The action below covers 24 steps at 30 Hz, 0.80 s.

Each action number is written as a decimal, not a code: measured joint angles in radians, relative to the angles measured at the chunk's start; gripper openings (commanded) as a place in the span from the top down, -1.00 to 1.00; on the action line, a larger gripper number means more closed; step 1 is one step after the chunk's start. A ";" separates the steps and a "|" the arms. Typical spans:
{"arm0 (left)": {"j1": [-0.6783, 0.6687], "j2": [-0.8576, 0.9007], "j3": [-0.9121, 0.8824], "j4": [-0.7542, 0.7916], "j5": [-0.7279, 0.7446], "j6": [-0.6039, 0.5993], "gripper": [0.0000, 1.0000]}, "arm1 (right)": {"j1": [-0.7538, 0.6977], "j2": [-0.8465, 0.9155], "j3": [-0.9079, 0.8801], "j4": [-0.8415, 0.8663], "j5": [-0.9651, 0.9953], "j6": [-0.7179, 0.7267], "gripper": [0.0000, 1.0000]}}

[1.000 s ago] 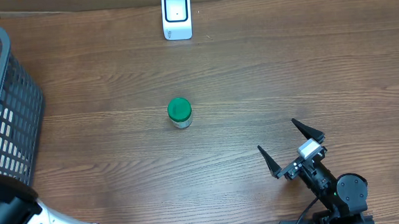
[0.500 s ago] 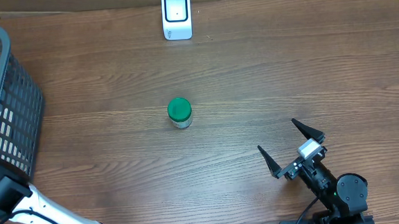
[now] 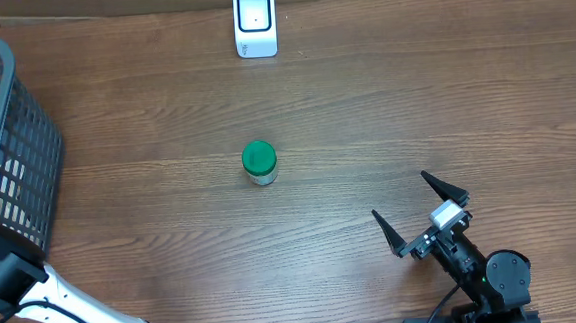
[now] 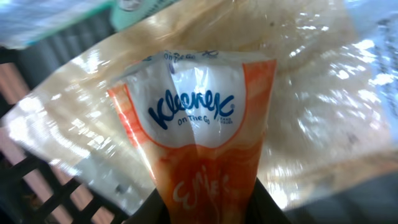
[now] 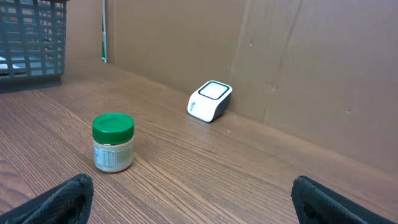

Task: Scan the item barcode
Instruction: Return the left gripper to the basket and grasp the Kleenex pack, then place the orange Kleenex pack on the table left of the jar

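**Left claw pinching tissue pack inside the basket; right claw idle and spread**

On the left wrist camera I see the left gripper (image 4: 208,210) closed on the lower end of an orange-and-white soft plastic Kleenex tissue pack (image 4: 198,130). The pack narrows where the two dark fingers (image 4: 148,214) squeeze it at the bottom edge of the view. Its printed face is toward the camera. Behind it lies a crinkled clear plastic bag (image 4: 323,99), and the dark mesh of the basket shows at the lower left. So the pack sits inside the dark grey plastic mesh basket (image 3: 15,128) at the table's left edge; overhead, I cannot see the claw itself, only the white left arm (image 3: 77,315) reaching toward the basket.

The right gripper (image 3: 398,193) rests near the front right of the brown wooden table (image 3: 414,94), jaws spread wide, nothing between them.

A small white box-shaped barcode scanner (image 3: 255,23) stands at the far edge. A small jar with a green lid (image 3: 259,163) stands upright mid-table, well apart from both claws.
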 measured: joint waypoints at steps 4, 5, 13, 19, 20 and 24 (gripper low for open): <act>0.000 0.000 0.136 -0.079 0.021 -0.001 0.56 | 0.000 0.000 0.000 0.000 0.000 0.000 -1.00; 0.000 0.000 0.180 -0.104 0.028 -0.001 0.56 | 0.000 0.000 0.000 0.000 0.000 0.000 -1.00; 0.000 -0.069 0.488 -0.199 0.173 -0.001 0.65 | 0.000 0.000 0.000 0.000 0.000 0.000 -1.00; -0.001 -0.268 0.518 -0.183 0.329 -0.005 0.61 | 0.000 0.000 0.000 0.000 0.000 0.000 -1.00; -0.002 -0.308 0.520 -0.183 0.359 -0.004 0.60 | 0.000 0.000 0.000 0.000 0.000 0.000 -1.00; -0.032 -0.458 0.533 -0.199 0.451 0.034 0.56 | 0.000 0.000 0.000 0.000 0.000 0.000 -1.00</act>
